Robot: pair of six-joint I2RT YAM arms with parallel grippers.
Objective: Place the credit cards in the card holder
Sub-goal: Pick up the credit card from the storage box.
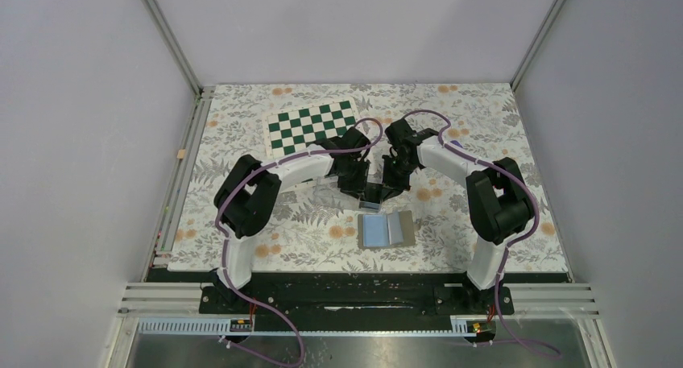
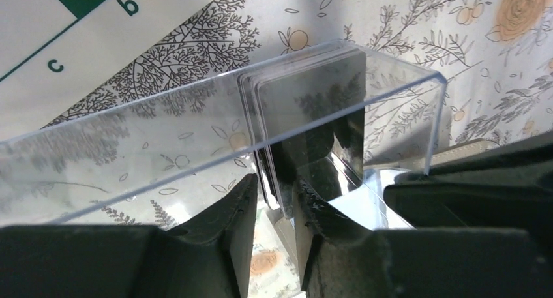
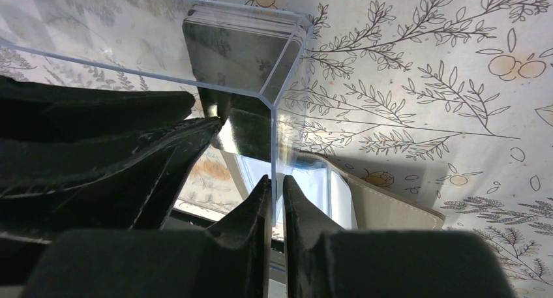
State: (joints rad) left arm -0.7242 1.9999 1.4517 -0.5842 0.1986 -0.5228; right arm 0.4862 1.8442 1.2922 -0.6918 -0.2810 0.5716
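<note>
The clear acrylic card holder stands on the floral cloth between my two grippers; in the top view it is mostly hidden by them. A stack of black credit cards stands upright inside its end compartment, also visible in the right wrist view. My left gripper reaches in from above with its fingers on either side of the stack, closing on the cards. My right gripper is shut on the holder's thin end wall. In the top view the left gripper and right gripper meet mid-table.
The taupe wallet lies open, light-blue inside up, just in front of the holder; it also shows in the right wrist view. A green-and-white checkerboard sheet lies behind the left arm. Enclosure walls stand on three sides.
</note>
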